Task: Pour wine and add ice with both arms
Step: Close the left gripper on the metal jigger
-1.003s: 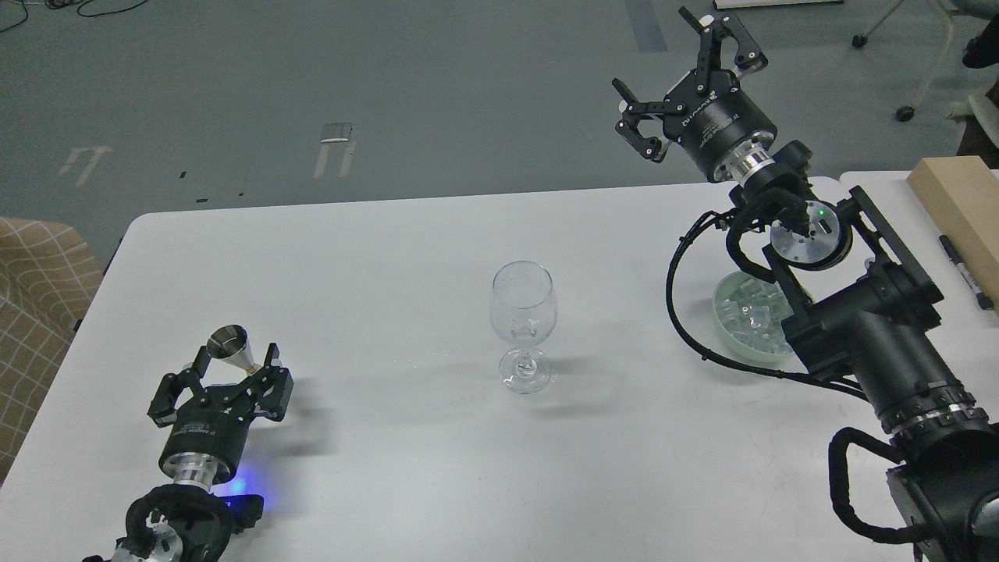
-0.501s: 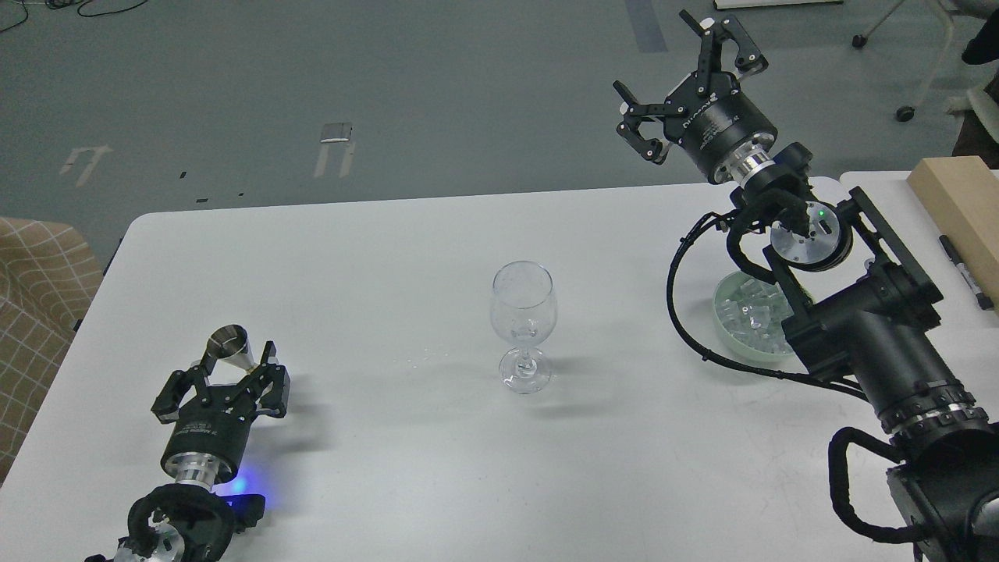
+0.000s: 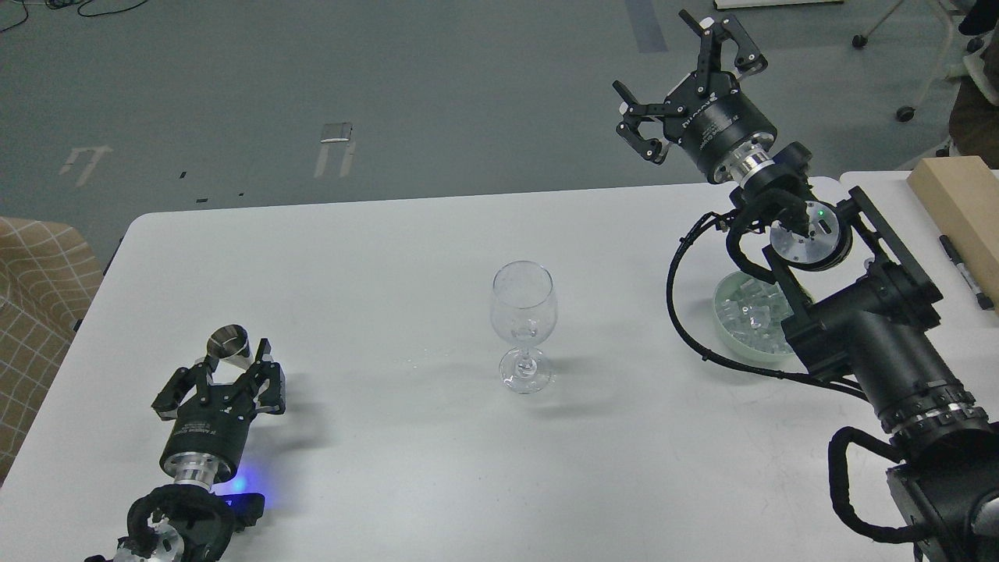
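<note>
An empty clear wine glass [image 3: 523,312] stands upright at the middle of the white table [image 3: 351,250]. My left gripper [image 3: 234,365] lies low at the front left, its fingers drawn in on both sides of a small steel measuring cup [image 3: 228,344] that stands between them. My right gripper [image 3: 680,78] is open and empty, raised high over the table's far right edge. The ice [image 3: 745,312], several clear cubes, lies in a pale green bowl [image 3: 726,332] at the right, partly hidden behind my right arm.
A wooden block [image 3: 960,203] and a black pen [image 3: 964,269] lie at the far right. A checked cushion [image 3: 39,297] sits beyond the table's left edge. A few small drops [image 3: 414,363] lie left of the glass.
The left gripper's fingers have closed in around the steel measuring cup and the gripper has stayed almost in place. The right arm has barely moved.
</note>
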Motion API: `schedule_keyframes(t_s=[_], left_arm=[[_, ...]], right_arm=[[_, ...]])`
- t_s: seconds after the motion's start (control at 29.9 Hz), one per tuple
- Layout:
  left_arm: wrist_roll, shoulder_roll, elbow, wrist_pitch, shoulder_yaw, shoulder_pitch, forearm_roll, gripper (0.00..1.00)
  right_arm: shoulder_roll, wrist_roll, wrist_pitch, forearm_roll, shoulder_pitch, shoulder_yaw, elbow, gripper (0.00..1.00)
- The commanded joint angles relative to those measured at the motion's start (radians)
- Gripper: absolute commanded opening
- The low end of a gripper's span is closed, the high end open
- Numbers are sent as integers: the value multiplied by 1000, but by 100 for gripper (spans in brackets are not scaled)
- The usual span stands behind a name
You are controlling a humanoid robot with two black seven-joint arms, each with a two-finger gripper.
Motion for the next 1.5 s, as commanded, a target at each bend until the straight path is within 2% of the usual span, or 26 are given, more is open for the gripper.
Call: schedule_keyframes(t_s=[0.0,1.04,1.17,1.27,1.3,1.47], left_arm=[[0,0,0,0,1,0,1,56],[-11,0,0,-37,-2,2,2,29],[-9,0,0,-40,0,3,4,20],[-9,0,0,-80,1,5,5,11],[-11,0,0,-104,3,5,4,11],[-11,0,0,-112,1,3,5,8]], right_arm=[[0,0,1,0,0,-5,0,100],[0,0,-1,0,0,-8,0,100],[0,0,-1,0,-1,-8,0,100],[0,0,-1,0,0,-8,0,100],[0,0,-1,0,0,-8,0,100],[0,0,-1,0,0,-8,0,100]])
